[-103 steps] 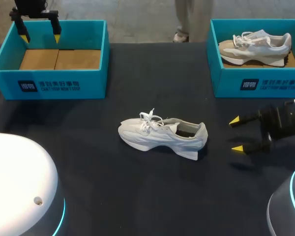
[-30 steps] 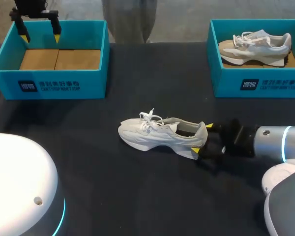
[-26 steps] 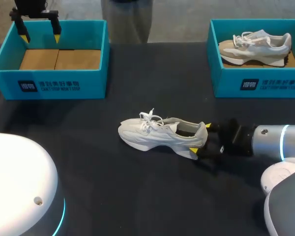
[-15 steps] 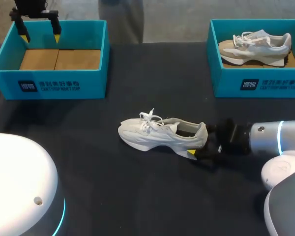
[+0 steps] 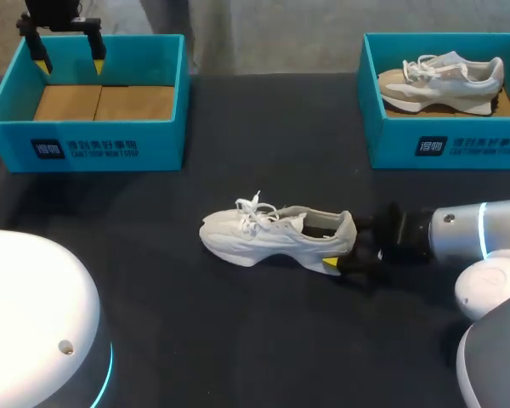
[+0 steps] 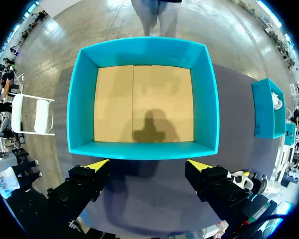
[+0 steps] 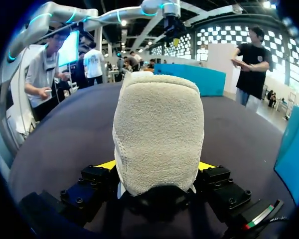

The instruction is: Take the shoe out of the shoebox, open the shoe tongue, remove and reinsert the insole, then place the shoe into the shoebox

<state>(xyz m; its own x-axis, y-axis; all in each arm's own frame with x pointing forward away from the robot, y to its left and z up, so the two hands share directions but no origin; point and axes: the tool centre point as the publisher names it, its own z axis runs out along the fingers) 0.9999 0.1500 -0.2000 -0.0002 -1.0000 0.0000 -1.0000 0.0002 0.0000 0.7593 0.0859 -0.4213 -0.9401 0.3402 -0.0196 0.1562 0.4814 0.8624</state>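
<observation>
A white shoe (image 5: 272, 238) stands on its sole in the middle of the black table, toe toward my left. Its padded heel (image 7: 157, 134) fills the space between my right gripper's (image 5: 344, 244) fingers. In the right wrist view both yellow tips press against the heel's sides, so the right gripper (image 7: 157, 165) is shut on it. My left gripper (image 5: 68, 53) hangs open over the empty teal shoebox (image 5: 85, 149) at the back left. From the left wrist, the left gripper (image 6: 147, 163) looks down on the shoebox (image 6: 144, 149) and its bare cardboard floor.
A second teal box (image 5: 446, 144) at the back right holds another pale shoe (image 5: 442, 76). Black tabletop (image 5: 238, 323) stretches in front of the shoe and between the two boxes.
My right gripper slid in from the right until its fingers stood on either side of the heel, then narrowed on it. The shoe shifted slightly to the left. The left arm stayed still.
</observation>
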